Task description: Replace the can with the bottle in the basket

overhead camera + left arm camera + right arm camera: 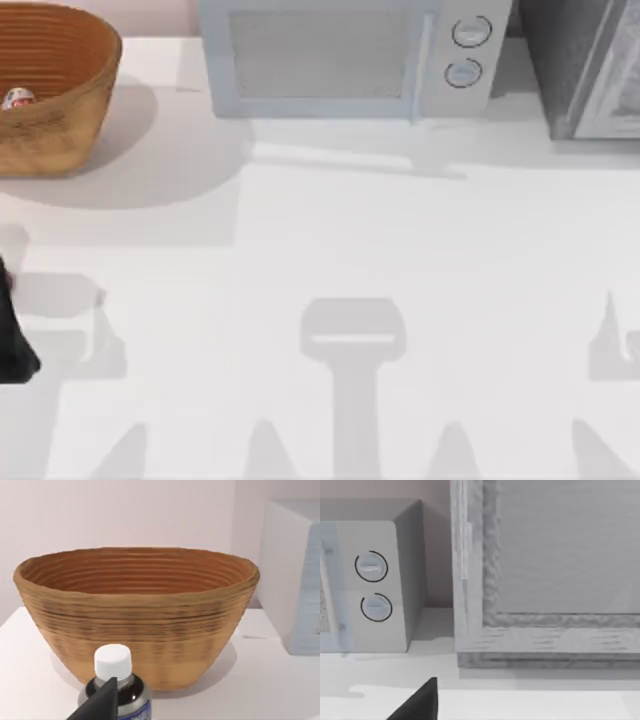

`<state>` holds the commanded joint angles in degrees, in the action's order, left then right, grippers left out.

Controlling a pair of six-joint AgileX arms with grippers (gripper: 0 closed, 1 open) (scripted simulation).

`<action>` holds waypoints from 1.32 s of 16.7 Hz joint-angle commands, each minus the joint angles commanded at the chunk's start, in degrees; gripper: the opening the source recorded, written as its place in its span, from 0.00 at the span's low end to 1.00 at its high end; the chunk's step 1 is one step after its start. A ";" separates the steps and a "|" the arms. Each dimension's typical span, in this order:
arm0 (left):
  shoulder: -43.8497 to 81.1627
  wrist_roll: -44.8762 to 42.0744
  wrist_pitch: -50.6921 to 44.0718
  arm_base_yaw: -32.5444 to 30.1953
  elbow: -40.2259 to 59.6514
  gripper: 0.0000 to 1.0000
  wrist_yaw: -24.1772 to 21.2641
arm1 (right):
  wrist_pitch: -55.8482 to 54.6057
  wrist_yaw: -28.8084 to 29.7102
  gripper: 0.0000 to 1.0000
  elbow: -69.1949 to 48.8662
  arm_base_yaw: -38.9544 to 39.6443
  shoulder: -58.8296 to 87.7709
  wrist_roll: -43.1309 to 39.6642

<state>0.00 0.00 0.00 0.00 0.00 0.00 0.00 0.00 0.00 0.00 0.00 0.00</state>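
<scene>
The woven orange-brown basket [55, 95] stands at the table's far left corner, and the left wrist view faces its ribbed wall [135, 625]. The small white and red can [18, 98] lies inside it. The bottle [117, 680], dark with a white cap and a blue label, stands upright close in front of the basket. A dark part of my left gripper [97, 705] overlaps its shoulder. My left arm [12, 335] is at the table's left edge. A dark part of my right gripper [417, 702] is over the table's right side, in front of the grey appliances.
A pale grey microwave [345, 55] with two round knobs stands at the back centre, right of the basket. A darker grey appliance [585, 65] fills the back right corner. The white table [350, 240] stretches open across its middle and front.
</scene>
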 joint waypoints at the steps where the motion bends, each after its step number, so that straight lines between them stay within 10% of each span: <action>1: 0.00 0.00 0.00 0.00 0.00 1.00 0.00 | 0.00 0.00 1.00 0.00 0.00 0.00 0.00; 10: 11.79 -1.03 -3.71 1.77 15.81 1.00 -1.29 | 0.00 0.00 1.00 0.00 0.00 0.00 0.00; 22: 65.91 -3.54 -30.08 6.52 65.07 1.00 -7.47 | 0.00 0.00 1.00 0.00 0.00 0.00 0.00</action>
<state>65.91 -3.54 -30.08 6.52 65.07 -7.47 0.00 0.00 0.00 0.00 0.00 0.00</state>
